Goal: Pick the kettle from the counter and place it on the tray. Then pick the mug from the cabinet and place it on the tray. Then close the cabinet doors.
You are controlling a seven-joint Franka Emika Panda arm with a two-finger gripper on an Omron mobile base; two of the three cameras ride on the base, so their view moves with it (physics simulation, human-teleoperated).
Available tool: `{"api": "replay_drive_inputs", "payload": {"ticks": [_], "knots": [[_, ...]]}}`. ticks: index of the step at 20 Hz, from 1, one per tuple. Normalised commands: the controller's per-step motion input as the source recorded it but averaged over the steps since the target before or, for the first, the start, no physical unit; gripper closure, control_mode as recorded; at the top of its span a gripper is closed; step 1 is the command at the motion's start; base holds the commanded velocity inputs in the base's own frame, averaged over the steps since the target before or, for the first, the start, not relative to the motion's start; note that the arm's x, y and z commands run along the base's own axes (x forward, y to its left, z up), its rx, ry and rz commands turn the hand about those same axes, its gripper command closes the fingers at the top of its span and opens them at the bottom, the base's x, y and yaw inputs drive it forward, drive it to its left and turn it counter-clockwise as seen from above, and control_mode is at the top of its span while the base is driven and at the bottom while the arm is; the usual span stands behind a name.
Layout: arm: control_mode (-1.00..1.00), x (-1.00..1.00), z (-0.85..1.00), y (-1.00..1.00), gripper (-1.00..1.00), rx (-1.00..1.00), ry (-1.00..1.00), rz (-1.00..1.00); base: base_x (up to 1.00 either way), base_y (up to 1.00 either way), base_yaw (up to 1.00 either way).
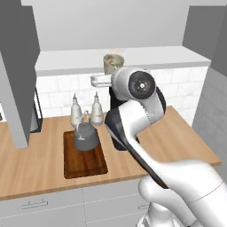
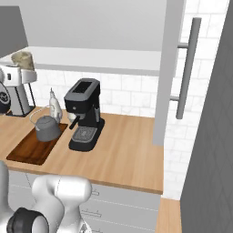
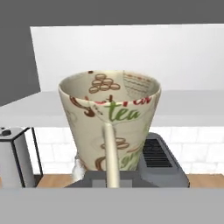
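Claw, left base view: closed on the cream mug, held up before the open cabinet's white shelf, its fingers mostly hidden by the wrist; the kettle sits on the dark tray, two white bottles behind it. Right base view: mug at the left edge, arm cut off; kettle on tray beside a black coffee machine on the counter, one cabinet door open. Hand view: mug upright, base hidden, handle facing the camera.

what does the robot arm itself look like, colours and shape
A glossy white arm of rounded tubular segments with dark grey to black joints; one joint ends in a round white cap with a dark centre disc. No cables or markings show. The gripper is a pale grey block.
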Motion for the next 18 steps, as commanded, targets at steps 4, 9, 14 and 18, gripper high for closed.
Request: {"api": "replay_drive_inputs", "payload": {"ticks": [4,9,14,18], "knots": [[-1.00,-0.84,-0.01,0.26,1.00,-0.01,0.12,0.50,0.00,0.00,0.00],[-1.00,-0.60,-0.09,0.02,1.00,0.00,0.03,0.45,0.00,0.00,0.00],[-1.00,-0.32,-0.16,0.03,1.00,0.00,0.02,0.38,0.00,0.00,0.00],[-1.00,0.00,-0.03,0.07,1.00,0.00,0.04,0.11,0.00,0.00,0.00]]}}
